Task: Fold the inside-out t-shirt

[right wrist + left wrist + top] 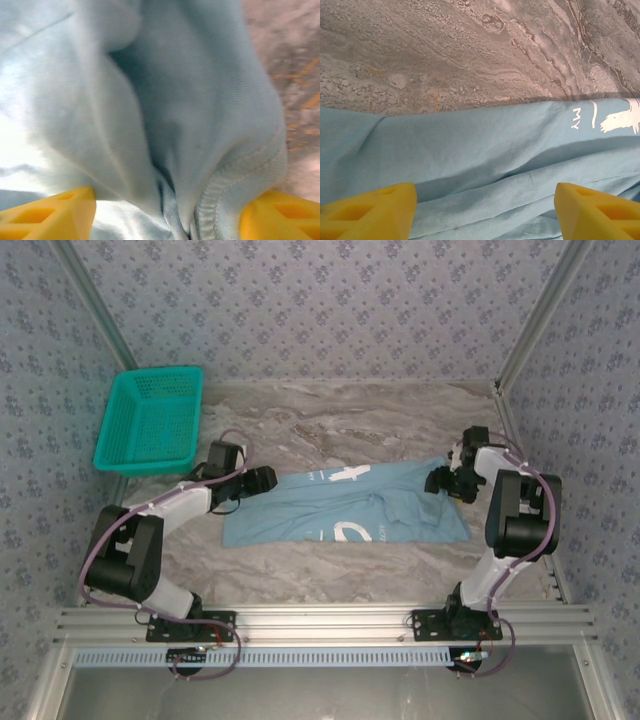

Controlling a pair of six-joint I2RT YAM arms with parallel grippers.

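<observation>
Light blue t-shirt (340,512) lies spread; left gripper (262,480) hangs open over its left edge, right gripper (440,483) straddles its bunched right hem, grip unclear.

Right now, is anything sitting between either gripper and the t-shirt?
Nothing visible does. The left gripper is over the left edge of the t-shirt, the right gripper has bunched cloth between its open fingers, and the basket stands apart at the left.
</observation>
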